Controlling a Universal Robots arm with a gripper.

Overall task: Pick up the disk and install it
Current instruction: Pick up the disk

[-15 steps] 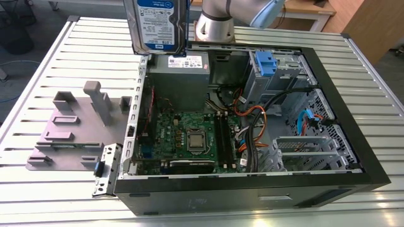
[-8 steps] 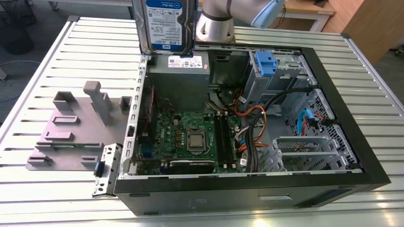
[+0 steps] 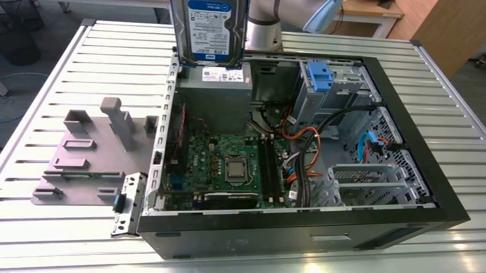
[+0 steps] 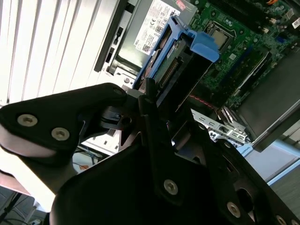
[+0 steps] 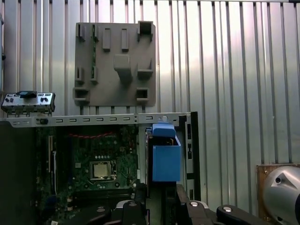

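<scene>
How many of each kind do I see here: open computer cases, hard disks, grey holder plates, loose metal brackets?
open computer case: 1
disk, held above the case by the pincer: 1
grey holder plate, beside the case: 1
loose metal bracket, against the case's side: 1
Total: 4

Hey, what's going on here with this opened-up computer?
A robot arm is holding the disk, a silver hard drive in a blue bracket, up in the air over the open computer case. Its fingers are closed on the drive's bracket end. The drive hangs above the grey power-supply box and is not yet seated anywhere inside. The case lies on a slatted metal table.
</scene>
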